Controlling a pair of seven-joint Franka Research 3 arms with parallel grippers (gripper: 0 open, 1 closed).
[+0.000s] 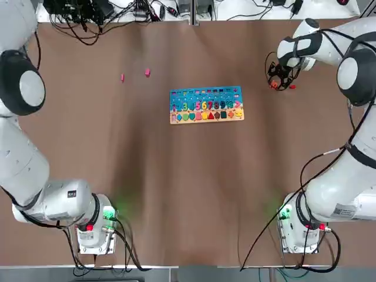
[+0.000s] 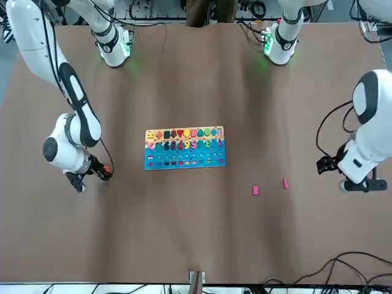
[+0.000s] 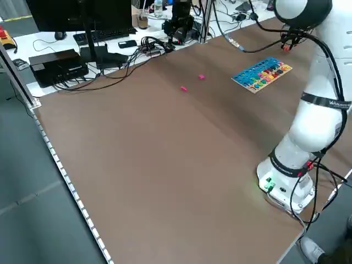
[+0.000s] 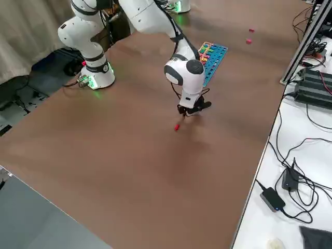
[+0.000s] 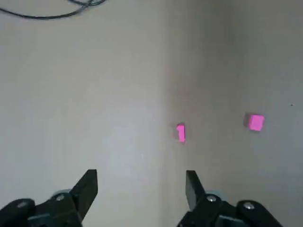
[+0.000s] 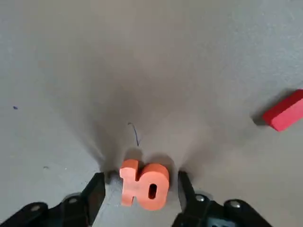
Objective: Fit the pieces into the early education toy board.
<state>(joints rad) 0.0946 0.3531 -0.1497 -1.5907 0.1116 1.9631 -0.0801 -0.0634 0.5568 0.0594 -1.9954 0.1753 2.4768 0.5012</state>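
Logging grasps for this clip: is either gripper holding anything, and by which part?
Left gripper: open, holding nothing. Right gripper: fingers flank the orange "10" piece at its sides, gaps showing; a grip cannot be told.

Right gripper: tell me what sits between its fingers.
An orange "10" piece stands on the table between the right gripper's open fingers, gaps either side. A red piece lies apart. The table under the "10" is hidden.

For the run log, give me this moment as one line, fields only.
left gripper: open, above table short of two pink pieces | right gripper: open around orange 10 piece | red piece: loose on table | board: centre
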